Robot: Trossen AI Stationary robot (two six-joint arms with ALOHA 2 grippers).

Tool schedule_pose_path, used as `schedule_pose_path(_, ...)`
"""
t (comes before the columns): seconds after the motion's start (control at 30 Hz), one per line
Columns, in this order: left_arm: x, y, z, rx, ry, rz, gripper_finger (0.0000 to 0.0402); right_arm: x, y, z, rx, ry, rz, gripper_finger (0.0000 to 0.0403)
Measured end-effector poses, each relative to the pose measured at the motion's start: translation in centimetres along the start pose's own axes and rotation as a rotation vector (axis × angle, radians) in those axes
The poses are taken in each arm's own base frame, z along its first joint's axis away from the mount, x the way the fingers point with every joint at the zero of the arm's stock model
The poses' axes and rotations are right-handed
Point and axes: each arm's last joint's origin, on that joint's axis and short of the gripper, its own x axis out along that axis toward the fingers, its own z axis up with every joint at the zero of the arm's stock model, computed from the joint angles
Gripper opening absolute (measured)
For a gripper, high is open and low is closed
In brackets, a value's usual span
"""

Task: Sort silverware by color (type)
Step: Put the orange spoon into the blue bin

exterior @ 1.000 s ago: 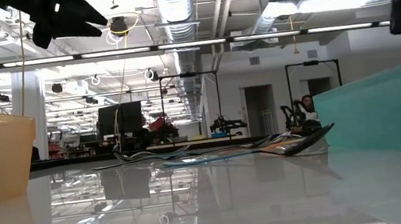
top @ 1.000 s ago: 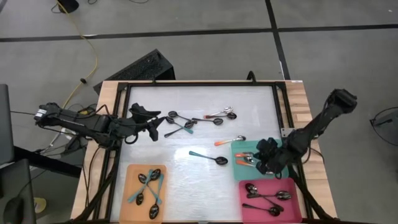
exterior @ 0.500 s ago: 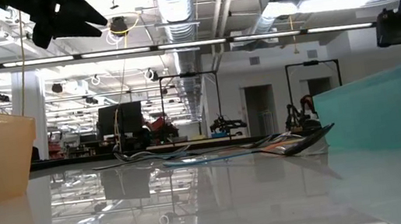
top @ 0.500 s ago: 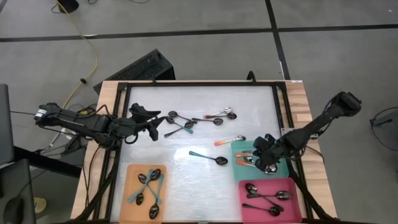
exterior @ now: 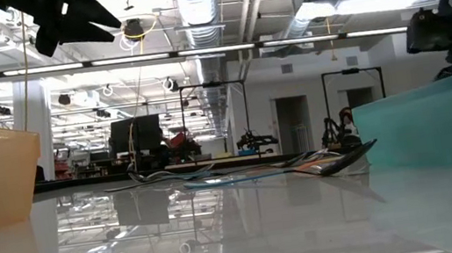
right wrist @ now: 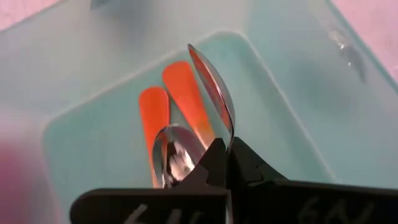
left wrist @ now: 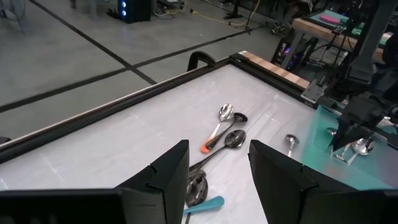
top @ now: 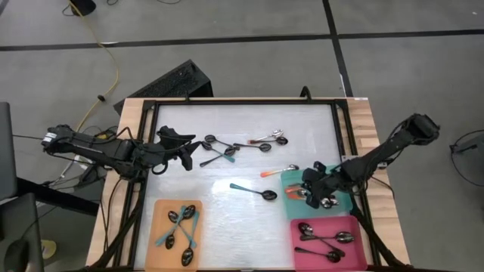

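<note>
Two orange-handled spoons (right wrist: 166, 118) lie side by side in the teal tray (right wrist: 292, 124) under my right gripper (right wrist: 225, 163); my fingers there are clamped together on a spoon (right wrist: 214, 93) whose shiny bowl sticks straight out past my fingertips, long axis in line with them; I can see pale writing on my right gripper; my left gripper (top: 184, 155) hangs over the table's left side, fingers apart, empty; loose spoons (top: 227, 149) lie just beyond them.
</note>
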Motion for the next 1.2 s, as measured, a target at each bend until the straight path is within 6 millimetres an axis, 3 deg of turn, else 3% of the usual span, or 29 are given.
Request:
schedule_pose_path(0.47, 0.0, 0.0, 0.0, -0.042, 0.0, -0.001, 0.0151, 0.2, 0.2, -0.1, -0.025, -0.057, 0.01, 0.0005)
schedule_pose_path(0.7, 0.0, 0.0, 0.0, -0.045, 0.001, -0.002, 0.0151, 1.4, -0.7, -2.0, 0.084, -0.106, 0.059, 0.001)
schedule_pose_path(1.2, 0.0, 0.0, 0.0, -0.045, 0.001, -0.001, 0.0151, 1.6, -0.9, -2.1, 0.162, -0.124, 0.046, 0.0034)
